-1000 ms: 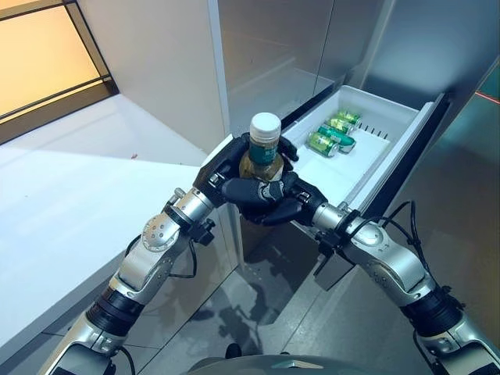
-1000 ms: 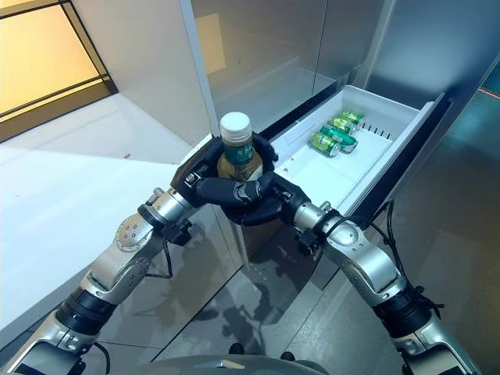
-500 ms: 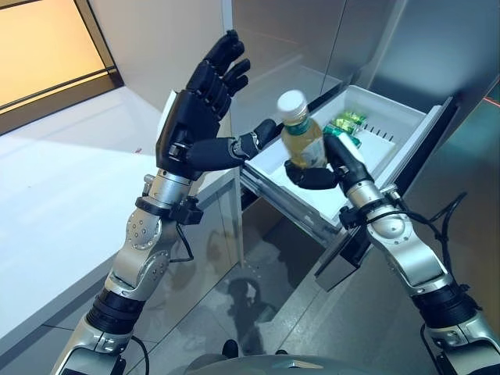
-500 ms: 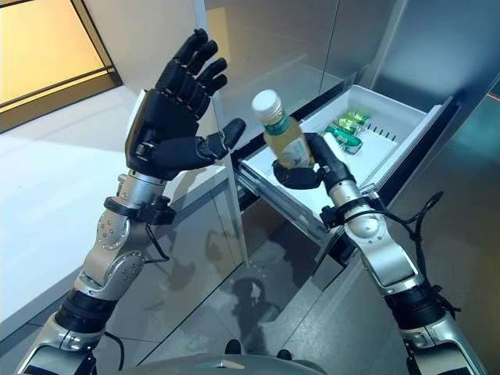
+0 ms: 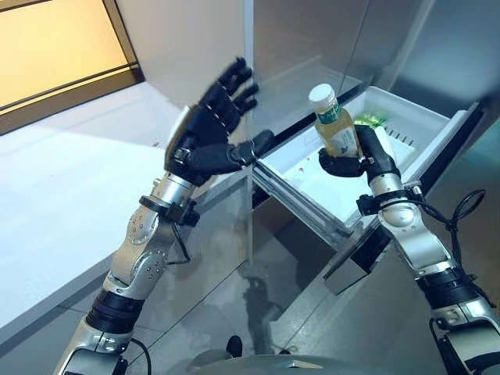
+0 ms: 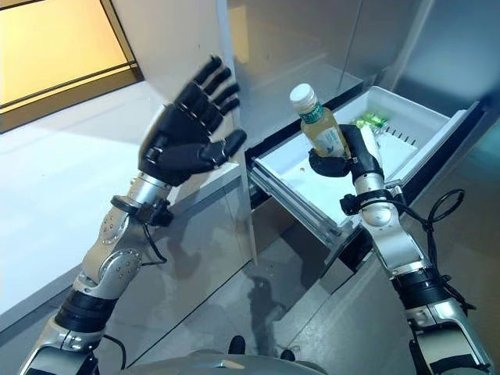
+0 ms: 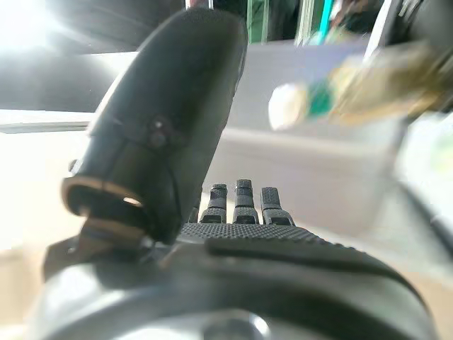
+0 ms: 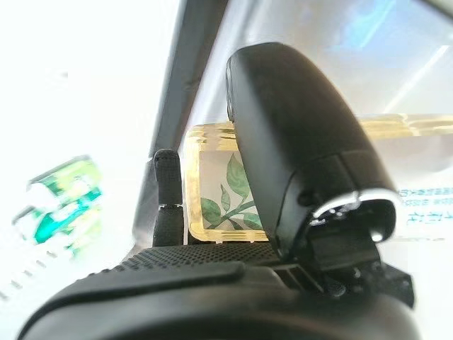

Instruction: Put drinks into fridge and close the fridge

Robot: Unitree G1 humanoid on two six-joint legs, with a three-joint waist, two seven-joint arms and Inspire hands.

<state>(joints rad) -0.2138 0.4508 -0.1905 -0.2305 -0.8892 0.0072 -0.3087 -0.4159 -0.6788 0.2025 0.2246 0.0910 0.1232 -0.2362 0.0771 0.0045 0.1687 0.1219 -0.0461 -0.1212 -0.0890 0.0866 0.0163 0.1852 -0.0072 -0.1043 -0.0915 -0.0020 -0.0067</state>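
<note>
1. The bottle, amber with a white cap, sits right of centre in the upper half of the frame, tilted and held above the open drawer's near end, so it can be lowered in.
2. The right hand grasps it low on the body, fingers curled round, leaving the cap free.
3. The drawer stands pulled out; green cans lie at its far end.
4. The left hand, centre-left, is raised, fingers spread and empty, clear of the path.
</note>
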